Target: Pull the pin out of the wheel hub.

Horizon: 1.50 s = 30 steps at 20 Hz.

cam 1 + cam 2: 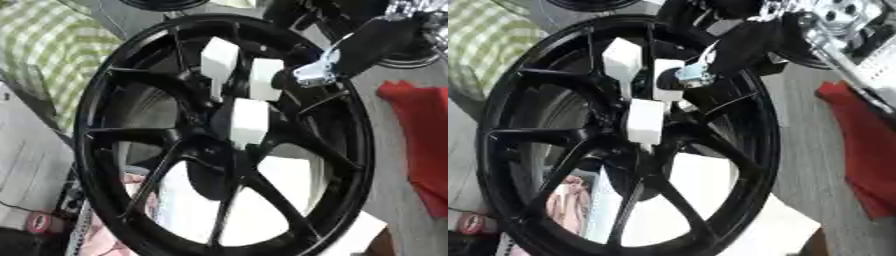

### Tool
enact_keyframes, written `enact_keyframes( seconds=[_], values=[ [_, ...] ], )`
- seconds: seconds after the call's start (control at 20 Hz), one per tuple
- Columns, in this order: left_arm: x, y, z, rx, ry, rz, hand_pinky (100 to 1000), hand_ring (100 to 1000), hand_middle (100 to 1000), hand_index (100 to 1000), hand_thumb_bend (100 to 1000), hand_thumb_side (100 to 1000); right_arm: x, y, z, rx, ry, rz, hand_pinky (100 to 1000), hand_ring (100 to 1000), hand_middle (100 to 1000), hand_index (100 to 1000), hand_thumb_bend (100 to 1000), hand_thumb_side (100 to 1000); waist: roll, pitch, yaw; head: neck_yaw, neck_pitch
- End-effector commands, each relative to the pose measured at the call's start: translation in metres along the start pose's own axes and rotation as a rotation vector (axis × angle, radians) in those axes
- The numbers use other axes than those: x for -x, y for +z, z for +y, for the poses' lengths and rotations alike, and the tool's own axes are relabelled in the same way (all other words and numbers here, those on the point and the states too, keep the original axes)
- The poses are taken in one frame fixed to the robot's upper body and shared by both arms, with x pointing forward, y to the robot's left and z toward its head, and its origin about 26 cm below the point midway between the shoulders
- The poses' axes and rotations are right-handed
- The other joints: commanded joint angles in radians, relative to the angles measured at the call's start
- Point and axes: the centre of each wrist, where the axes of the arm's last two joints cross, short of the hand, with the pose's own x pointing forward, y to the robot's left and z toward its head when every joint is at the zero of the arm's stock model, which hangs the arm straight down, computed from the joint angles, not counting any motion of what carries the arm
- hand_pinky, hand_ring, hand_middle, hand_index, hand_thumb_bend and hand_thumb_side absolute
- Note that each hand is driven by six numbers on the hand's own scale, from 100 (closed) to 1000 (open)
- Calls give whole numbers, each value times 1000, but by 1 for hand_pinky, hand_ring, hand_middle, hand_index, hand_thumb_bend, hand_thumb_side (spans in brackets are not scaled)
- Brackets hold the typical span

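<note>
A black spoked wheel hub [96,125] fills both views, tilted. Three white block-shaped pins stand out of its centre: one at the upper left [219,60], one at the upper right [262,79] and one lower down [248,122]. My right arm comes in from the upper right, black with a silver wrist piece [317,72]. My right hand [672,80] is dark against the wheel, and its fingers are open close to the upper-right pin [661,75]. The rest of that hand merges with the black spokes. No left hand shows in either view.
A red cloth [420,135] lies at the right of the wheel. A green checked cloth [44,45] lies at the upper left. White sheets [262,200] show through the lower spokes. Another dark wheel rim [162,4] sits at the top edge.
</note>
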Motion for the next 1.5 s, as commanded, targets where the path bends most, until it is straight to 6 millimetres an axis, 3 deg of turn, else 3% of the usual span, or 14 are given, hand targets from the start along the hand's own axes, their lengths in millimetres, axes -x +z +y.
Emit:
enact_keyframes(
  seconds=[0.05, 1.15, 1.5],
  values=[
    [-8, -4, 2, 4, -5, -29, 729, 680, 674, 800, 100, 877, 1, 1, -7, 25, 22, 1, 873, 857, 739, 824, 571, 274, 4, -14, 2, -4, -10],
    [-8, -5, 0, 6, 6, -29, 733, 683, 679, 803, 100, 882, 12, 3, 4, 18, 6, -2, 873, 852, 721, 809, 544, 232, -5, 0, 9, 15, 9],
    [-8, -5, -1, 9, 9, -31, 733, 684, 680, 804, 100, 883, 20, 0, 5, 27, -12, 16, 874, 852, 717, 805, 534, 221, -5, 1, 12, 23, 33]
  ],
)
